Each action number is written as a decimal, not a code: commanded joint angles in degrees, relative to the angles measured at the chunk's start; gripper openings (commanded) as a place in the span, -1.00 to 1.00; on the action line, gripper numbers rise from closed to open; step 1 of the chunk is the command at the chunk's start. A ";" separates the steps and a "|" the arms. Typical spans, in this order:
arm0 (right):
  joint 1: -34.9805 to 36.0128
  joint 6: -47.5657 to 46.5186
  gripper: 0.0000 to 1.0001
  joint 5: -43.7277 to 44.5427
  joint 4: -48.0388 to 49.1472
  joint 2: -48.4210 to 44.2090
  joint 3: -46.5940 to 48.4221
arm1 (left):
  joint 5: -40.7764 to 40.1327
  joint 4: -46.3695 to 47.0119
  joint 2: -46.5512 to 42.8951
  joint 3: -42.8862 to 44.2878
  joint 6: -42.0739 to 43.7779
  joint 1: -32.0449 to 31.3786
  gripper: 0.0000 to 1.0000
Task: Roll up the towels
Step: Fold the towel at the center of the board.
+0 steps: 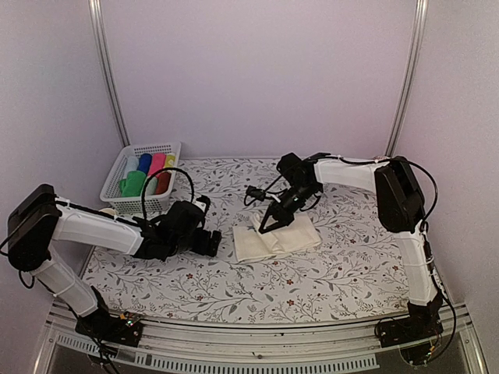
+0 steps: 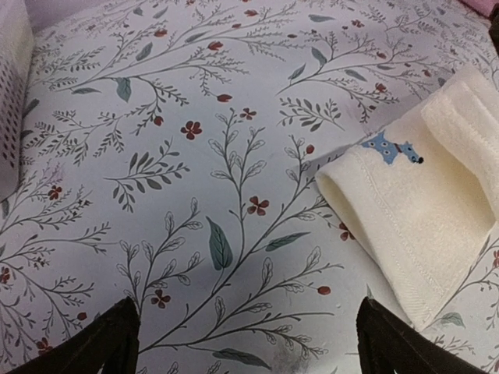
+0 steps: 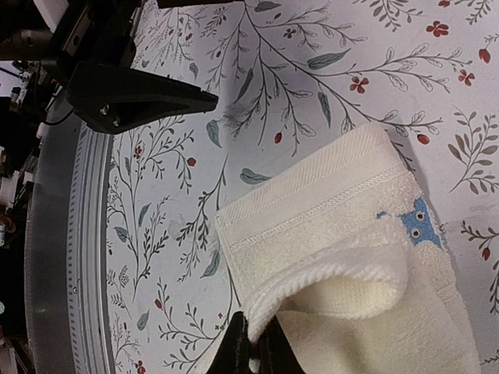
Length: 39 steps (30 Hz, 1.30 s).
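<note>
Cream towel, folded edge in pinch of right gripper; left gripper spread beside its corner.

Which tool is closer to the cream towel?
Right. The right tool pinches a fold of the cream towel; the left tool hangs open just off its edge.

Place: a lab-style robot test cell, not a home.
Landmark: the table under a flower-and-leaf printed cloth.
Behind it: plain pale wall panels, framed by bare metal uprights.
Near edge: a slotted aluminium rail, with two white-and-black robot arms bolted on.
</note>
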 commanded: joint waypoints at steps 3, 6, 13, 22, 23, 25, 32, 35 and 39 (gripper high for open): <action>0.57 1.34 -0.92 0.42 2.33 1.21 1.44 | 0.48 1.14 0.89 0.35 -0.08 -0.84 0.95; 0.56 2.30 -0.91 0.57 3.57 1.29 1.51 | 0.52 1.09 0.81 0.40 -0.09 -0.85 0.95; 0.60 3.35 -0.90 0.26 4.13 2.09 2.57 | 0.50 1.05 0.68 0.10 -0.26 -0.91 0.95; 1.02 3.44 -0.90 -0.21 4.12 4.17 3.00 | 0.92 1.62 1.12 -0.09 -0.52 -0.84 0.95; 1.14 3.51 -0.90 -0.27 4.09 4.14 3.06 | 0.95 1.66 1.19 -0.14 -0.53 -0.90 0.95; 1.34 3.44 -0.90 -0.39 4.20 4.33 3.26 | 0.98 1.66 1.25 -0.18 -0.59 -0.93 0.94; 1.88 3.97 -0.90 -0.65 4.55 5.13 3.98 | 1.04 1.83 1.20 -0.43 -0.70 -0.95 0.95; 1.96 4.47 -0.90 -0.74 5.14 5.19 4.05 | 1.16 2.00 1.44 -0.52 -0.72 -1.08 0.95; 2.01 5.00 -0.89 -0.75 5.54 5.62 4.50 | 1.25 2.19 1.64 -0.53 -0.79 -1.08 0.95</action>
